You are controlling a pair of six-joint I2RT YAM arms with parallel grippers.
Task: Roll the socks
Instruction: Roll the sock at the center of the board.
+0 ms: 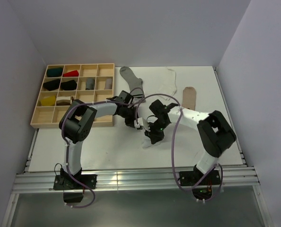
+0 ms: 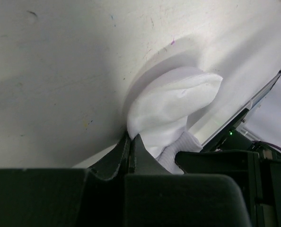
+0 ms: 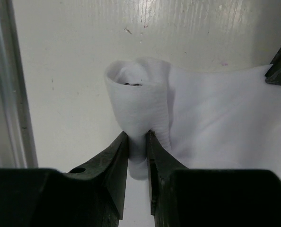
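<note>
A white sock (image 1: 148, 142) lies at the middle of the table, partly under both arms. In the right wrist view its end (image 3: 138, 99) is curled into a loose roll, and my right gripper (image 3: 138, 142) is shut on that roll's near edge. In the left wrist view the sock's rounded end (image 2: 173, 104) is bunched up, and my left gripper (image 2: 131, 138) is shut on its edge. In the top view the left gripper (image 1: 132, 123) and right gripper (image 1: 153, 136) stand close together. Dark stripes show on the grey sock's cuff. A beige sock (image 1: 189, 96) lies flat at the back right.
A wooden compartment tray (image 1: 41, 122) with several rolled socks stands at the left. A grey sock (image 1: 131, 78) and another stretch of white sock (image 1: 166, 82) lie at the back; the arms hide whether it joins the held one. Metal rails (image 1: 131, 179) run along the near edge.
</note>
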